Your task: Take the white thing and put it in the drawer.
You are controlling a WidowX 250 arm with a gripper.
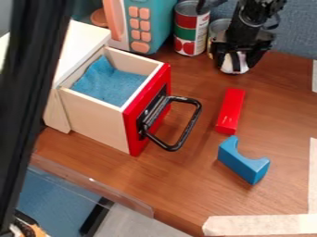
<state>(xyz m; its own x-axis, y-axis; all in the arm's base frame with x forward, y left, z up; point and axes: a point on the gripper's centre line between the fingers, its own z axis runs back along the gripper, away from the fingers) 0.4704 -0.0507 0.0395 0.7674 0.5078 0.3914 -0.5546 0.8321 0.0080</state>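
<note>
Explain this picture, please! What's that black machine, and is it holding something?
That's a robot arm. A fixed camera looks down at a slant at the table. The arm's hand, called a gripper, is right down at a small white thing, but I can't tell if it's gripped. Nearby lie a red block and a blue block with a curved notch. The open drawer has blue cloth inside; the white thing should go in there.
</note>
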